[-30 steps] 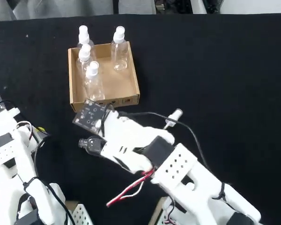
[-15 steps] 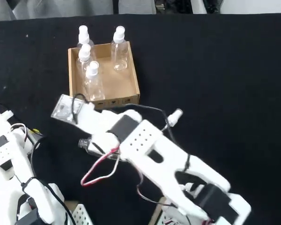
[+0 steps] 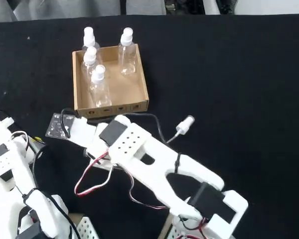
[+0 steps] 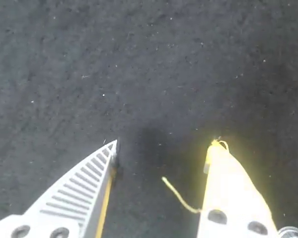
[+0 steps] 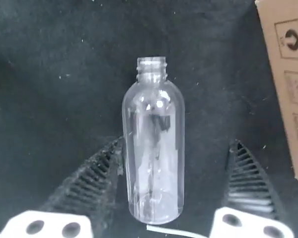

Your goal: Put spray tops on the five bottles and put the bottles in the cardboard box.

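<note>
A clear bottle (image 5: 153, 153) with no top lies on its side on the black cloth. My right gripper (image 5: 177, 144) is open around its lower half, one finger on each side, neither clearly touching it. In the high view the right arm (image 3: 129, 147) stretches over that spot. A loose white spray top (image 3: 184, 125) lies on the cloth to the arm's right. The cardboard box (image 3: 139, 87) holds several capped bottles (image 3: 99, 84). My left gripper (image 4: 165, 144) is open over bare cloth, and its arm (image 3: 10, 164) stands at the left edge.
The box's corner (image 5: 288, 74) shows close beside the lying bottle. Red and black cables (image 3: 92, 179) hang from the right arm. Black cloth (image 3: 239, 74) covers the table, with free room to the right of the box.
My right arm has swung its wrist to the left and now covers the lying bottle in the high view. The left arm shifted slightly early on.
</note>
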{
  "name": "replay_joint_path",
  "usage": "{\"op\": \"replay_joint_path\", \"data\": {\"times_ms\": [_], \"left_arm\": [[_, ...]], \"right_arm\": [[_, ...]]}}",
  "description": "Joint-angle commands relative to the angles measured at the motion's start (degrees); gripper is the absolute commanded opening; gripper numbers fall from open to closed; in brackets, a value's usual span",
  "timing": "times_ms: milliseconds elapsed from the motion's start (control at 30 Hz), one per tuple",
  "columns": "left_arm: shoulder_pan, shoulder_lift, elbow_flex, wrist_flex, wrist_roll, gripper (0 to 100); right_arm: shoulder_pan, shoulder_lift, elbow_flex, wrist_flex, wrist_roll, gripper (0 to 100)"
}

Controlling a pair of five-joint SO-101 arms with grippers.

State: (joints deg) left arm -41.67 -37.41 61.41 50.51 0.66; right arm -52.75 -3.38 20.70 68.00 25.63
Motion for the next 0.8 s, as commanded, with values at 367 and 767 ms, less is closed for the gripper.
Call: {"op": "replay_joint_path", "data": {"times_ms": [367, 767], "left_arm": [[-0.7, -0.5, -1.4, -0.7, 0.5, 26], [-0.7, -0.5, -1.4, -0.7, 0.5, 26]], "right_arm": [[-3.9, 9.0, -7.3, 0.0, 2.0, 28.0], [-3.7, 17.6, -11.0, 0.1, 2.1, 27.6]]}}
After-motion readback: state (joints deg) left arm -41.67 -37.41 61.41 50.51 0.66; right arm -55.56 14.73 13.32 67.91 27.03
